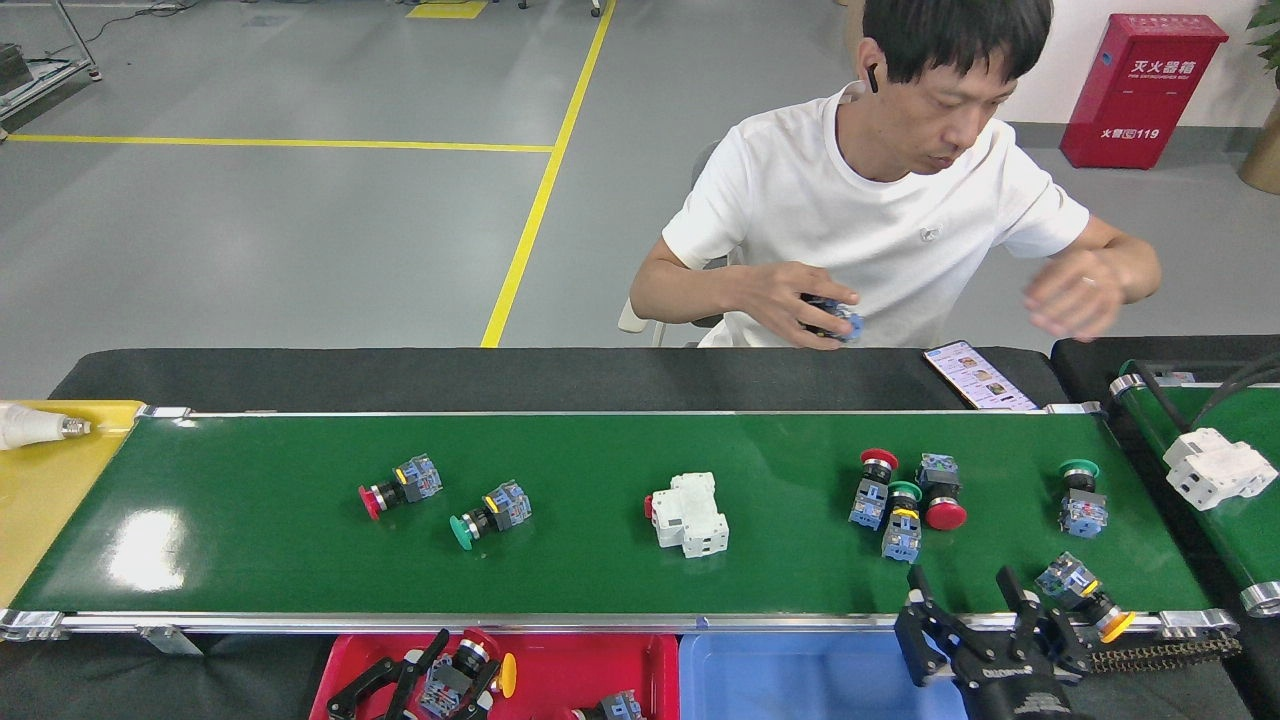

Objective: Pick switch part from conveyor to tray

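Two grippers sit nearest, at the bottom edge: the left gripper (440,675) hangs over the red tray (590,665) with its fingers open around a red-capped switch (462,668), a yellow-capped one just beside it in the tray; the right gripper (975,625) has its fingers spread apart and empty, over the near rail by the blue tray (800,675). Just right of it, at the near edge of the conveyor (250,500), lies a yellow-capped switch (1083,594), the closest loose part. Each switch looks small, light and rigid: hard plastic, a round mushroom cap on a narrow neck and a squarish blue-grey block. The cap is rounded and likely to slip, so the flat sides of the block look the safer place to pinch. Lying on their sides on a glossy belt, they may roll or skid if nudged. Farther in are a cluster of three switches (905,497) touching one another, awkward to separate, a lone green-capped one (1082,497), a white breaker (688,514) mid-belt, and a green switch (490,513) and red switch (400,485) near each other on the left. Beyond the belt a black pad holds a phone (980,375); a person (870,210) sits behind it, holding a part. Past that, grey floor with yellow lines and a red cabinet (1140,90).
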Available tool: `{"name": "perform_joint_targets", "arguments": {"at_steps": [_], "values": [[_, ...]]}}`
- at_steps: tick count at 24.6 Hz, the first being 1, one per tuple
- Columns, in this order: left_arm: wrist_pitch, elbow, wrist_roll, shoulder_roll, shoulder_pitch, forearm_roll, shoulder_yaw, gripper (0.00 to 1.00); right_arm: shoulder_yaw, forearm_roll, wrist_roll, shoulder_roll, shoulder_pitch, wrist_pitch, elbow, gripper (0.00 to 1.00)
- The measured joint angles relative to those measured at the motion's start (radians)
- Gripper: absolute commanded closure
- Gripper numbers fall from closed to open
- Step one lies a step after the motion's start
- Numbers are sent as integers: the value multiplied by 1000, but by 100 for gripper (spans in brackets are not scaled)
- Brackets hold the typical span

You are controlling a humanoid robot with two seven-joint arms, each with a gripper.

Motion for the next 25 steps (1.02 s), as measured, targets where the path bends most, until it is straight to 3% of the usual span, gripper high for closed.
{"name": "perform_joint_targets", "arguments": {"at_steps": [9, 15, 17, 19, 21, 25], "values": [[6, 8, -100, -17, 54, 323, 298, 0, 240, 1, 6, 23, -218, 241, 228, 5], [-2, 25, -133, -10, 23, 341, 357, 0, 327, 0, 13, 78, -326, 329, 376, 7], [4, 72, -137, -3, -62, 291, 356, 0, 331, -4, 13, 84, -336, 335, 393, 22], [6, 141, -138, -4, -144, 235, 353, 0, 335, -8, 11, 84, -340, 335, 401, 49], [11, 196, -139, -4, -198, 209, 345, 0, 340, -11, 9, 83, -340, 307, 407, 69], [7, 270, -140, -4, -245, 195, 262, 0, 341, -33, 12, 80, -342, 223, 408, 75]]}}
